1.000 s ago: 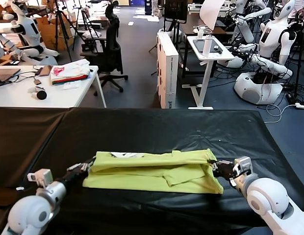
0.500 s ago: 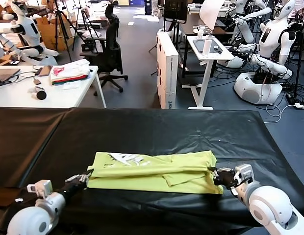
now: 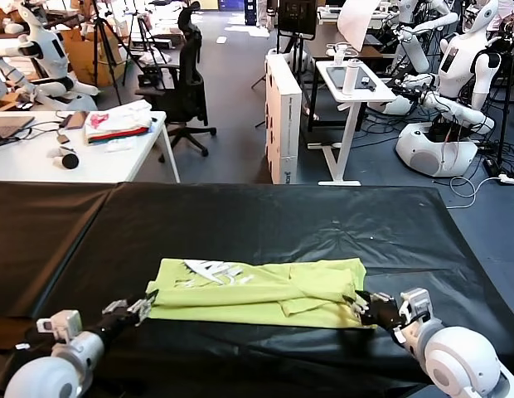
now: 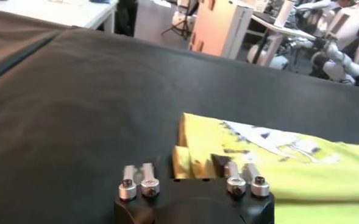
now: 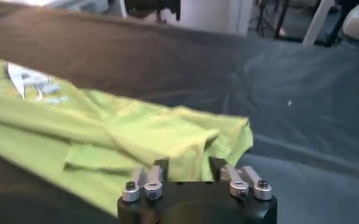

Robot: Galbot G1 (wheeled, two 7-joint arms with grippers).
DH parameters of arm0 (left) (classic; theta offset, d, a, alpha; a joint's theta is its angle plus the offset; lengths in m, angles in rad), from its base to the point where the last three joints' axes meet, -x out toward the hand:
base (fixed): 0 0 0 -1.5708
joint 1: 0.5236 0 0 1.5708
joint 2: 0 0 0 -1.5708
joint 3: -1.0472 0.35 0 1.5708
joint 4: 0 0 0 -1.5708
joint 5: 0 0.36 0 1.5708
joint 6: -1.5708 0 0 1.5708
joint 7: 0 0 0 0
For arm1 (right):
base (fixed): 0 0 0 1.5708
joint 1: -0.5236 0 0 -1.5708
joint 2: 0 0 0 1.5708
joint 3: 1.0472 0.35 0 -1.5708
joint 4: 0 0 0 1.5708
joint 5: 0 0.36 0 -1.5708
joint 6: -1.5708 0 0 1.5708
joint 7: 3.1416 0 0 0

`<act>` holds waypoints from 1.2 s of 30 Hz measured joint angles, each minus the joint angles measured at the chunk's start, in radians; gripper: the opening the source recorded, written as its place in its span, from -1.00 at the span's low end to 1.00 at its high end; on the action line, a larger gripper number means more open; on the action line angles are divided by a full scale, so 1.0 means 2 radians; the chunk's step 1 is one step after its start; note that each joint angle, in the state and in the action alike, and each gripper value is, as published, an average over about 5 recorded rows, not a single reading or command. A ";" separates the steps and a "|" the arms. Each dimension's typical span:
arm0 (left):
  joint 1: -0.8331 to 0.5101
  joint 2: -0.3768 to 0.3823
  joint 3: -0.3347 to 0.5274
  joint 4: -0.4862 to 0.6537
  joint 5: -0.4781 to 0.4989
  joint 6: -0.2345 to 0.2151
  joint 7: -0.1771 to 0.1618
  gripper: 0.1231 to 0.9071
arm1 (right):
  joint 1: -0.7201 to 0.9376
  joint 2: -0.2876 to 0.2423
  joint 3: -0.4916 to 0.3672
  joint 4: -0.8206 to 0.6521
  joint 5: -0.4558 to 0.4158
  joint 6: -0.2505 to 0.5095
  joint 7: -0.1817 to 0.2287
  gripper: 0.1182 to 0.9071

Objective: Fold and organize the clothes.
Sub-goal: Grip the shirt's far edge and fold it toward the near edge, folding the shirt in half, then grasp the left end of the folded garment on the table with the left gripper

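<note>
Both tools sat low at the near edge of the black table [image 3: 265, 215], one at each end of the lime T-shirt [image 3: 265, 292]. At the shirt's left end the left tool [image 3: 139, 308] had its fingers [image 4: 180, 163] around the near corner of the cloth, a folded edge of yellow-green fabric lying between them in the left wrist view, but it was opening to let go of the shirt. At the opposite end the right tool [image 3: 361, 304] met the shirt's near right corner; in the right wrist view a bunched fold of fabric stood between its fingers [image 5: 159, 165], being released there. The shirt lay flat across the middle of the table, folded lengthwise into a long band, with a strip of white print [image 3: 211, 269] turned up along its far left part and a smaller flap [image 5: 100, 157] folded over toward the near side. Its right end was rumpled where the cloth gathered at the right tool. Behind the black table stood a white desk [image 3: 33, 162] carrying a pile of white, pink and red fabric [image 3: 118, 122]
</note>
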 joint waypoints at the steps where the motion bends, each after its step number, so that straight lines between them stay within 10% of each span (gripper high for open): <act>1: -0.006 -0.001 0.001 0.003 -0.002 0.002 -0.004 0.87 | 0.008 0.005 -0.001 -0.008 -0.002 0.005 -0.001 0.98; 19: -0.163 -0.022 0.068 0.106 0.014 -0.011 -0.002 1.00 | 0.092 0.075 -0.041 -0.135 -0.015 0.040 0.001 1.00; 36: -0.172 -0.033 0.084 0.137 0.024 -0.015 0.007 0.98 | 0.112 0.097 -0.053 -0.172 -0.025 0.045 -0.001 0.90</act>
